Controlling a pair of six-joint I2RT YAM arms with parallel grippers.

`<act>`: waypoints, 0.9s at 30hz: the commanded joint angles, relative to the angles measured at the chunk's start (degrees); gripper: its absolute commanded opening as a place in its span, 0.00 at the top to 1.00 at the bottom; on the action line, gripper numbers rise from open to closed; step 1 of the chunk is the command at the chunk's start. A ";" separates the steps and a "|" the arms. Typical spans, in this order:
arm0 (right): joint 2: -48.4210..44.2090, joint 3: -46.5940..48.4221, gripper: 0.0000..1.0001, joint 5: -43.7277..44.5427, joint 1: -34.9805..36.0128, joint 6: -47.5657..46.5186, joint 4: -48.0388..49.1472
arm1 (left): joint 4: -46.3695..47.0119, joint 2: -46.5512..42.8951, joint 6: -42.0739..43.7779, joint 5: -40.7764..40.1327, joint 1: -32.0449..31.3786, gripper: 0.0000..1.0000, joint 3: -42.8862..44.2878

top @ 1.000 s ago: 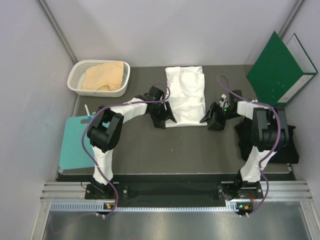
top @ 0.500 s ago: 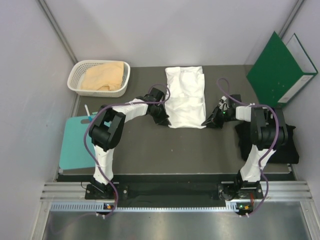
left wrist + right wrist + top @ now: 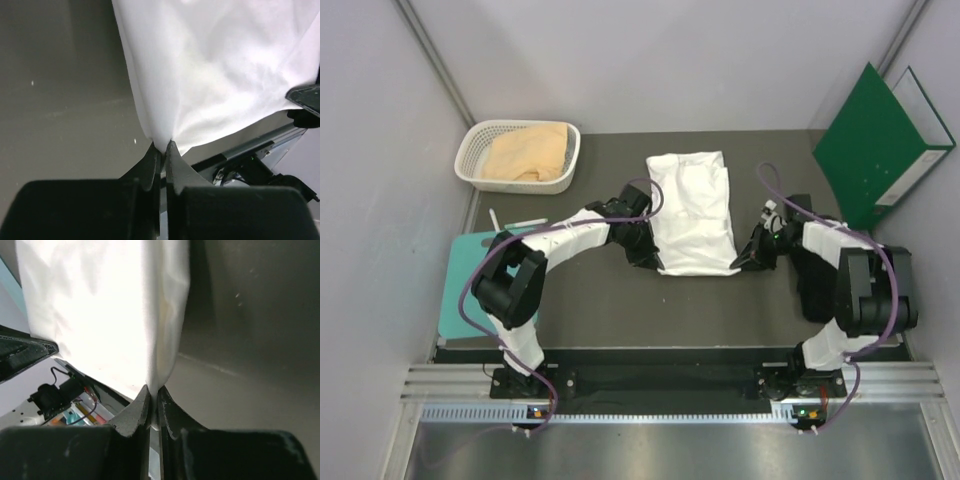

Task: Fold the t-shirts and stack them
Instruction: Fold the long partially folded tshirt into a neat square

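Note:
A white t-shirt, folded into a long strip, lies in the middle of the dark table. My left gripper is shut on its near left corner, and the cloth bunches between the jaws. My right gripper is shut on the near right corner; the white cloth is pinched at the tips. A tan-peach t-shirt sits crumpled in a white basket at the back left. A black t-shirt lies at the right under my right arm.
A green binder leans on the right wall at the back. A flat teal board lies at the left edge, with a white pen beside it. Grey walls close in the table on three sides.
Both grippers closed on the near corners of the white t-shirt. They then drew toward the near edge, pulling the shirt's near end with them.

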 commanded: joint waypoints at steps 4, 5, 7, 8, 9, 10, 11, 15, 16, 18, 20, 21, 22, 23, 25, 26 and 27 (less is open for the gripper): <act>-9.60 12.16 0.96 -1.21 -0.20 -3.60 -11.07 | -9.49 -5.92 1.84 -1.10 -0.07 1.00 9.88; -9.69 13.57 0.96 -0.86 -0.12 -3.34 -10.98 | -9.85 -5.57 3.15 -2.15 0.02 1.00 11.39; -8.99 18.13 0.96 -0.16 -0.12 -2.98 -10.19 | -10.82 -3.82 5.00 -2.51 0.81 1.00 14.46; -8.55 19.73 0.96 0.63 -0.20 -3.07 -10.10 | -11.08 -3.12 5.62 -2.60 1.25 1.00 17.26; -8.03 21.13 0.95 1.07 -0.12 -3.07 -9.49 | -11.43 -1.37 6.15 -2.51 2.21 1.00 19.03; -6.72 23.58 0.95 1.60 -0.12 -3.07 -8.27 | -11.34 -0.39 7.29 -2.42 2.74 1.00 20.44; -6.09 24.57 0.95 2.30 -0.12 -2.98 -7.12 | -11.26 0.49 7.73 -2.33 3.35 1.00 23.24; -1.35 28.44 0.94 3.45 -0.20 -1.15 -0.27 | -8.98 6.36 9.05 -0.67 7.56 1.00 28.87; 1.35 30.10 0.94 3.36 -0.20 -0.61 2.62 | -7.14 7.43 9.06 -0.05 8.36 1.00 29.85; 4.27 32.21 0.94 3.54 -0.12 0.09 4.92 | -5.03 10.58 9.06 1.44 10.38 1.00 32.56; 8.92 35.02 0.94 3.19 -0.12 0.88 8.17 | -3.09 12.88 8.97 3.38 11.53 1.00 34.68; 10.59 36.25 0.94 2.84 -0.12 0.97 8.79 | -2.73 15.32 9.14 3.90 12.49 1.00 36.17; 13.48 38.27 0.94 2.75 -0.03 0.97 10.45 | -2.30 16.57 9.23 5.04 12.94 1.00 38.80; 14.90 39.16 0.94 2.48 -0.03 0.97 11.25 | -1.68 17.80 9.23 5.75 13.29 1.00 40.39; 18.34 42.13 0.93 2.13 -0.03 1.24 13.27 | -0.63 21.14 9.23 7.50 14.26 1.00 44.07; 19.39 42.94 0.93 2.22 -0.12 1.58 14.06 | 0.77 22.19 8.97 8.21 14.43 1.00 45.23; 20.97 43.64 0.93 2.13 -0.12 1.85 14.85 | 1.66 23.77 8.71 8.56 14.96 1.00 46.11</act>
